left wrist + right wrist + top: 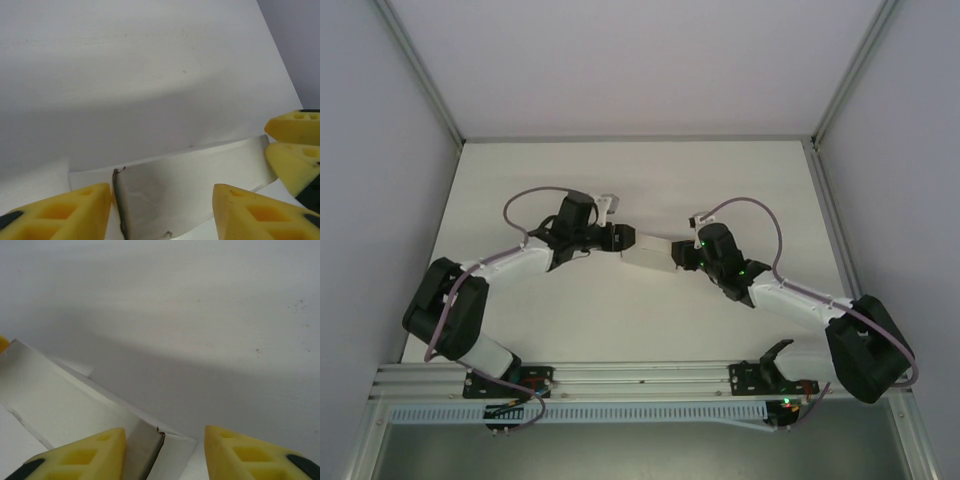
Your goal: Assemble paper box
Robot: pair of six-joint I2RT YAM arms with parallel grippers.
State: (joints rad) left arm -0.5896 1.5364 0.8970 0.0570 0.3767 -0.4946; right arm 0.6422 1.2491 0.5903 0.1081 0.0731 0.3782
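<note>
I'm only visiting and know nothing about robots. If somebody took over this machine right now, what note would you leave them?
Left gripper: fingers spread around one end of the small white folded cardboard box; whether it squeezes is unclear.
Right gripper: same at the other end.
Box: well above the white table, spanning between both grippers.
Done: body already folded into a long rectangle.
Left: end flaps look untucked, probably; close them, then release.
</note>
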